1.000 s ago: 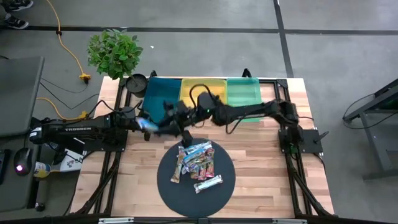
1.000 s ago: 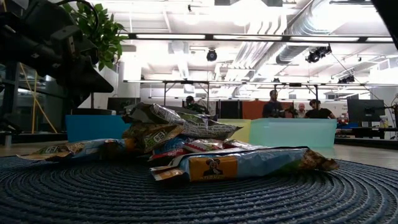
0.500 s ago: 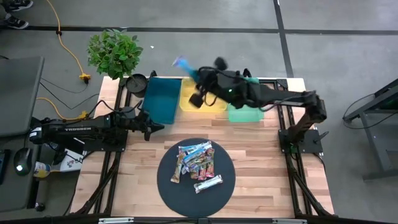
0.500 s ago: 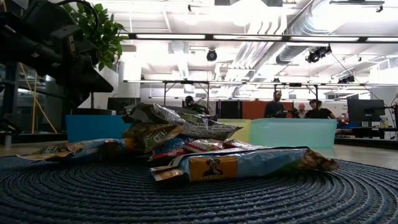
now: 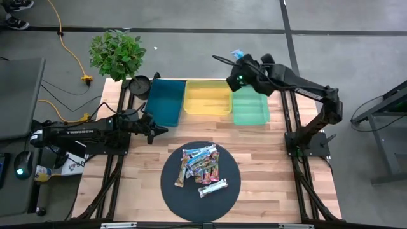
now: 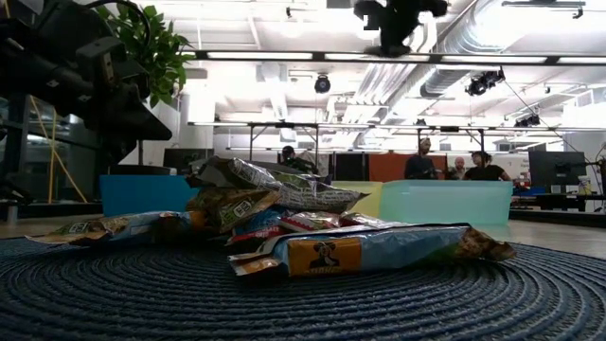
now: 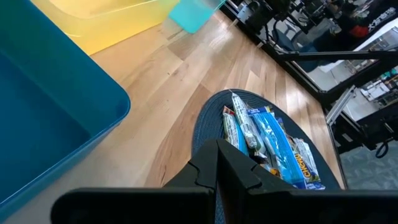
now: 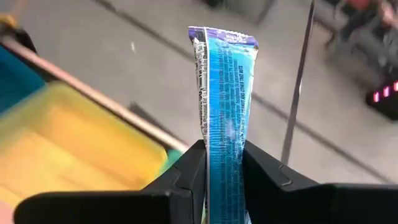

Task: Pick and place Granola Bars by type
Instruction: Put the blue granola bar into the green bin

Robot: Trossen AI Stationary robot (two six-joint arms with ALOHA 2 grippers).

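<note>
right hand: raised high over the back edge of the worktop, near the green bin; clamped on a blue bar, which is pinched edge-on at its lower part, most of the wrapper standing out past the fingers.
left hand: parked low beside the teal bin, pointed toward the mat; nothing seen between its fingers, which are closed.
granola bars: rest of the pile is heaped on the round dark mat at front centre; blue, pink/red and silver wrappers overlapped.
bins: teal, yellow bin, green set in a row along the back; all look empty from above.
step in hand (judged): blue bar to be carried to its bin and dropped.
how to do well: bar should be brought down over the bin's middle, not the rim, before the grip is let go; height should be cut first, since a light wrapper released from high up could flutter off the back edge. same bin to be used for every blue bar after.
</note>
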